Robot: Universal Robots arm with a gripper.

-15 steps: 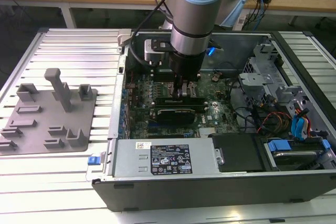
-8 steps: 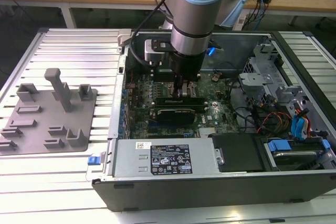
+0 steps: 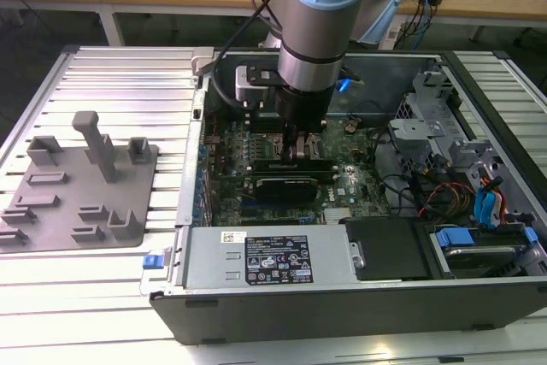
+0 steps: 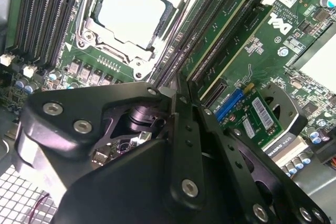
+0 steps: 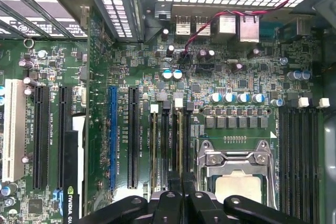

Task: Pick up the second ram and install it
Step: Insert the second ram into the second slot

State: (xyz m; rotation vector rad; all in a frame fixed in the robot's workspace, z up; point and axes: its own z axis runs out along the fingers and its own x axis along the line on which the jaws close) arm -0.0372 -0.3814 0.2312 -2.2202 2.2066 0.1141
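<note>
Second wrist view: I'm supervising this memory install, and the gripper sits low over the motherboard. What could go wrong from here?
1. The gripper sits right at the narrow memory slots. Pressing down slightly off-line could strain a slot.
2. The processor socket lies close beside those slots, so any sideways drift might strike its metal frame.
</note>
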